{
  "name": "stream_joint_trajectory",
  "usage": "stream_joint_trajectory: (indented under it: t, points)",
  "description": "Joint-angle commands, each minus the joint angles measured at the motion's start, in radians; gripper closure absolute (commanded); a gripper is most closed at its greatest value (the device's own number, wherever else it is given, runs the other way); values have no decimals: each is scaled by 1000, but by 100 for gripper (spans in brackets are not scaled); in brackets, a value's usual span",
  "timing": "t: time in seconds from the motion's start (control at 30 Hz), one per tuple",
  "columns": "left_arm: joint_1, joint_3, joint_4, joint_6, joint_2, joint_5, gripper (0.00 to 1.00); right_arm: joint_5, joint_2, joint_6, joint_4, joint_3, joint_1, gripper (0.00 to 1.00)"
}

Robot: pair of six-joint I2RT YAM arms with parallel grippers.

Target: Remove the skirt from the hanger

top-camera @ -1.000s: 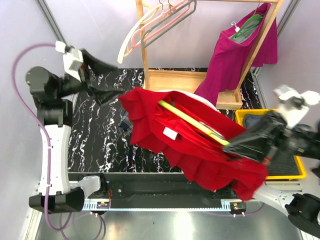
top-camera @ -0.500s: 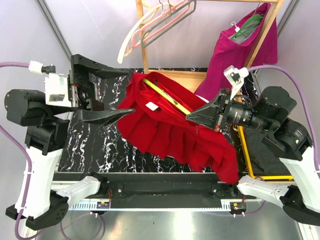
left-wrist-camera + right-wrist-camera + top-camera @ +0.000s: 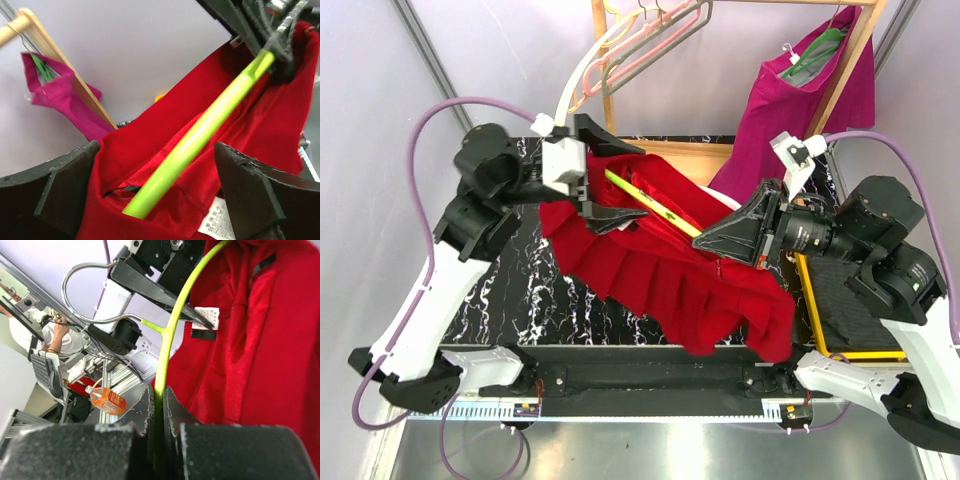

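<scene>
Slanting upper-left to lower-right: hanger (image 3: 650, 203) inside skirt (image 3: 660, 285).

L end effector (image 3: 640, 183) reached skirt (image 3: 660, 280).

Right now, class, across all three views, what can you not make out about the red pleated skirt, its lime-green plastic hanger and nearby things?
1. Top view: red pleated skirt drapes over the lime-green plastic hanger; how it is fastened is hidden.
2. Left wrist view: white care label cut by the bottom edge, print too small.
3. Top view: right arm hides the yellow plastic bin's contents.
</scene>
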Motion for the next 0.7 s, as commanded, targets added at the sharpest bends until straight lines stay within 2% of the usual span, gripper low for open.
stream_joint_trajectory:
  t: [0.0, 0.23, 0.4, 0.47, 0.67]
  points:
    - [-53, 107, -86, 90, 6, -29, 1, -45, -8, 9, 227, 2, 6, 100]
    - [-97, 148, -161, 184, 14, -90, 1, -62, -2, 14, 233, -1, 6, 100]
    - [-97, 273, -161, 135, 34, -95, 1, -57, -16, 15, 232, -44, 3, 100]
    - [-103, 273, -164, 91, 32, -67, 1, -62, -13, 18, 238, -46, 4, 100]
    - [-110, 205, -189, 97, 14, -63, 1, -69, 1, 20, 246, -23, 4, 100]
